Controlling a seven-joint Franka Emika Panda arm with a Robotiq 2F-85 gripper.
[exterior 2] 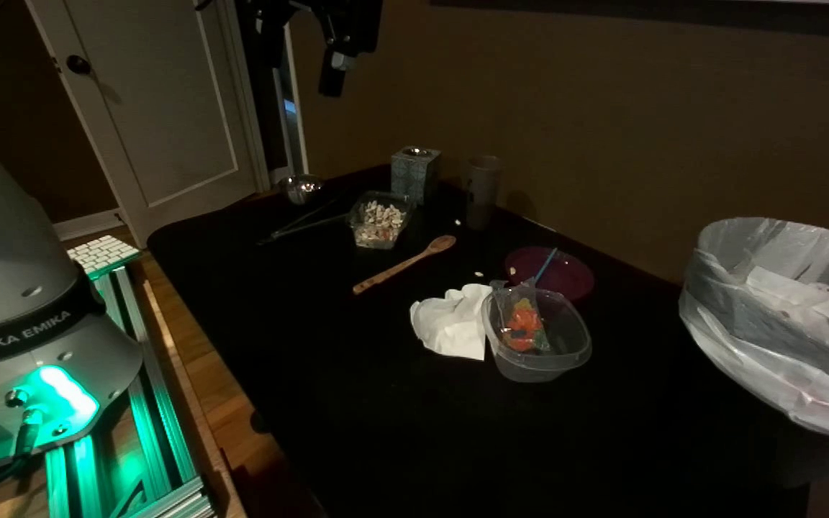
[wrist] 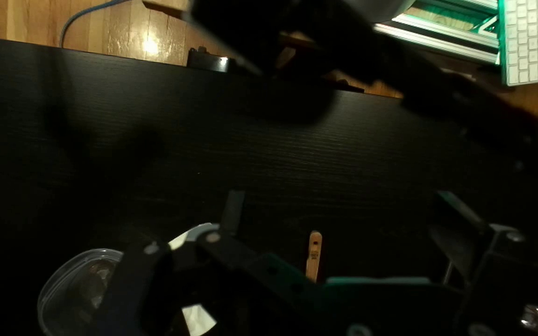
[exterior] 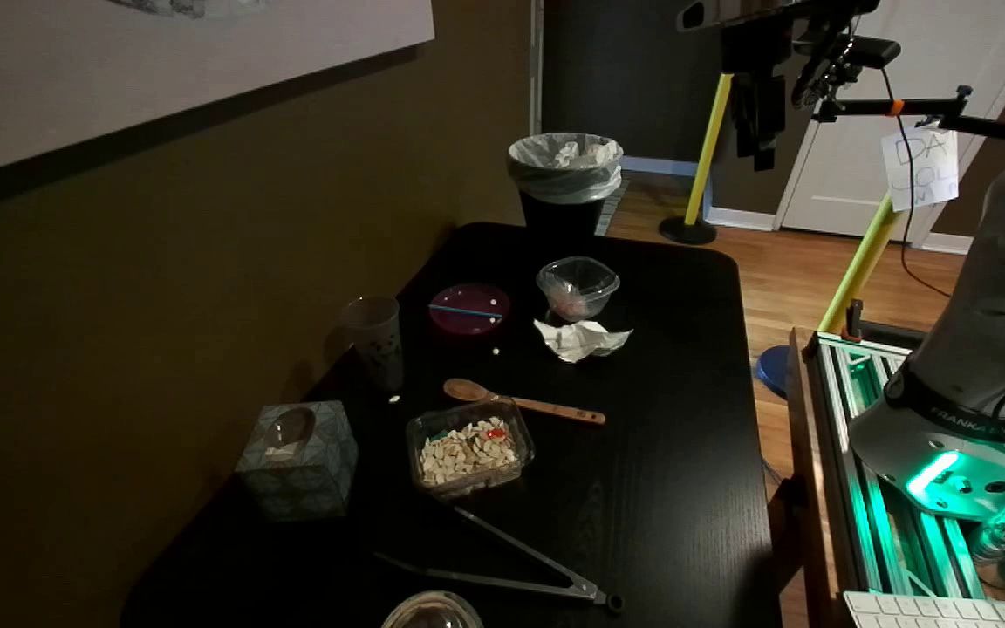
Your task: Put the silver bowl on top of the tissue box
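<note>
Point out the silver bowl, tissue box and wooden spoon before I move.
Silver bowl [exterior 2: 302,189]: in an exterior view, shiny surface.
Tissue box [exterior 2: 411,178]: in an exterior view, patterned side.
Wooden spoon [exterior: 544,407]: in an exterior view, handle.

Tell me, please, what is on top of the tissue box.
On top of the tissue box, an oval opening shows; the silver bowl stands apart. What lies inside the box is mostly covered.

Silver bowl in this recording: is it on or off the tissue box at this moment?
Off: both exterior views show the bowl on the table, apart from the tissue box.
</note>
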